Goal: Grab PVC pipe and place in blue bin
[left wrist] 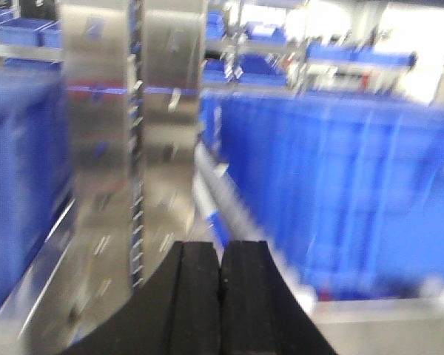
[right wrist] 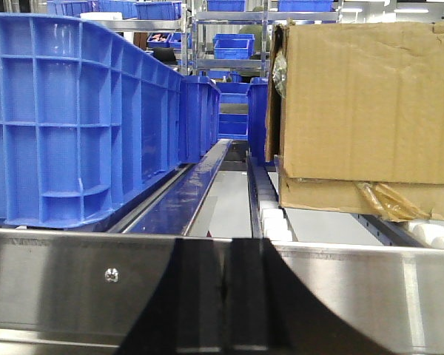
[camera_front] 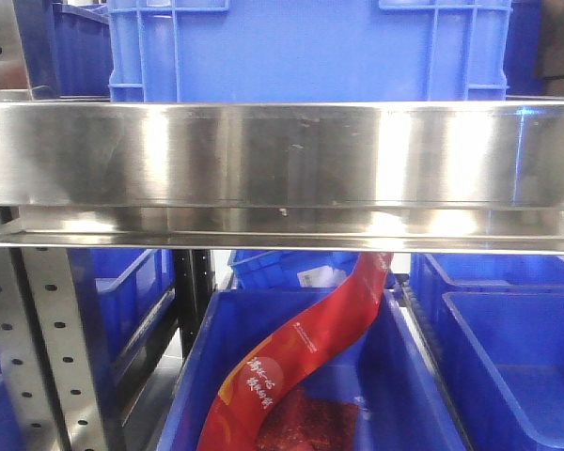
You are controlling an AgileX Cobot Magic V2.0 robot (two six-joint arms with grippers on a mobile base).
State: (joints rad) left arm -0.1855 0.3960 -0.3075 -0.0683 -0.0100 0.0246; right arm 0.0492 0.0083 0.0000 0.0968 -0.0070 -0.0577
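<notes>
PVC pipe does not show in any of our three views, so we cannot tell where it lies. Blue bins are everywhere. In the front view a large blue bin [camera_front: 310, 47] sits at 12 o'clock on a steel shelf, whose bright front rail [camera_front: 282, 155] crosses the whole frame. Below the rail, at 6 o'clock, we see an open blue bin [camera_front: 395, 395] holding a long red printed packet [camera_front: 305, 352] that curves up from 7 o'clock toward the rail, with a red mesh-like item under its lower end. Another blue bin [camera_front: 522, 366] stands just beside it at 4 o'clock, and a perforated steel upright [camera_front: 47, 357] runs down at 8 o'clock.

In the left wrist view our left tool [left wrist: 221, 296] rises from 6 o'clock with its two black fingers pressed together, nothing between them. The picture is blurred; we make out a steel post [left wrist: 133, 148] at 11 o'clock and a blue bin wall [left wrist: 333, 192] at 3 o'clock.

In the right wrist view our right tool [right wrist: 223, 303] sits at 6 o'clock in front of a steel rail [right wrist: 74, 288], its dark fingers likewise closed on nothing. Beyond it a ribbed blue crate [right wrist: 74, 118] fills 9 o'clock, a cardboard box [right wrist: 370, 111] rests on white rollers [right wrist: 270, 214] at 2 o'clock, and a lane runs between them toward 12 o'clock.
</notes>
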